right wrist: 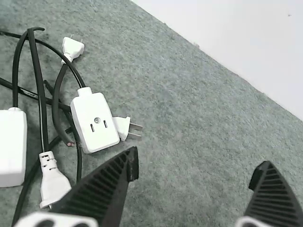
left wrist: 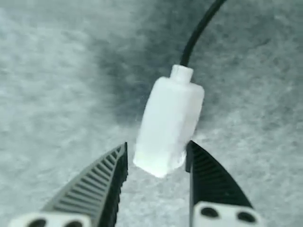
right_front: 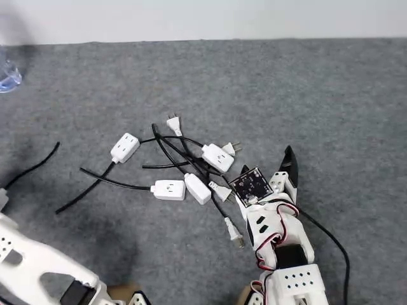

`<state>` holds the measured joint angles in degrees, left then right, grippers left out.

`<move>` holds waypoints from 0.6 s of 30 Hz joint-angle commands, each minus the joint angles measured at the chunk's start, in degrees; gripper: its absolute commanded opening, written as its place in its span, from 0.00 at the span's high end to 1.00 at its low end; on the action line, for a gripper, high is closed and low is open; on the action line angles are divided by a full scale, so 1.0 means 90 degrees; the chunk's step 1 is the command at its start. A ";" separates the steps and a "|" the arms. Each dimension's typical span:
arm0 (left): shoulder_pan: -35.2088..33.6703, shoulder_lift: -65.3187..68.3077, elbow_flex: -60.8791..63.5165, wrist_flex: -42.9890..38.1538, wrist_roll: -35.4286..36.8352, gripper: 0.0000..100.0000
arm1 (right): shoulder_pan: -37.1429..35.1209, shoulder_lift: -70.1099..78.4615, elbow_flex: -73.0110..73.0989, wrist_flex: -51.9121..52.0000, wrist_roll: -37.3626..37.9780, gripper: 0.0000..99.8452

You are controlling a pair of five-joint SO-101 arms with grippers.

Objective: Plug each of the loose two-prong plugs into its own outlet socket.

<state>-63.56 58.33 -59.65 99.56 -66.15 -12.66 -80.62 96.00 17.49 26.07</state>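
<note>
Several white outlet sockets and two-prong plugs on black cords lie tangled mid-table. Sockets: (right_front: pixel 124 147), (right_front: pixel 169 189), (right_front: pixel 197 189), (right_front: pixel 217 157). Loose plugs: (right_front: pixel 173 122), (right_front: pixel 230 148), (right_front: pixel 221 190), (right_front: pixel 234 234). My right gripper (right_front: pixel 267 168) (right wrist: pixel 189 189) stands open just right of the cluster, nothing between its fingers. Close before it lie a socket (right wrist: pixel 94 122) and a plug (right wrist: pixel 124 127) with bare prongs. My left gripper (left wrist: pixel 156 163) is part open around a white cord-end block (left wrist: pixel 168 120). The block's face is hidden. Its cord (right_front: pixel 35 164) runs to the top edge of my left wrist view.
Grey carpet (right_front: pixel 318 95) covers the table and ends at a pale strip (right_front: pixel 203 19) along the back. A clear plastic item (right_front: pixel 7 75) sits at the far left. Black cords (right_front: pixel 95 184) trail left from the cluster. Open carpet lies right of and behind the cluster.
</note>
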 commanded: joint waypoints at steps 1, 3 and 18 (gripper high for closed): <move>-0.0029 -0.0059 -0.0571 0.0117 -0.0039 0.81 | -0.0200 0.0093 0.0088 -0.0073 0.0039 0.63; -0.0010 -0.0059 -0.0806 0.0117 -0.0039 0.81 | -0.0200 0.0093 0.0088 -0.0073 0.0039 0.63; 0.2667 -0.1446 0.0181 0.0127 0.2618 0.81 | -0.0200 0.0093 0.0088 -0.0093 0.0039 0.63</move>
<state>-48.79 53.05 -61.67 99.56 -51.38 -12.66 -80.62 96.00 17.49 26.07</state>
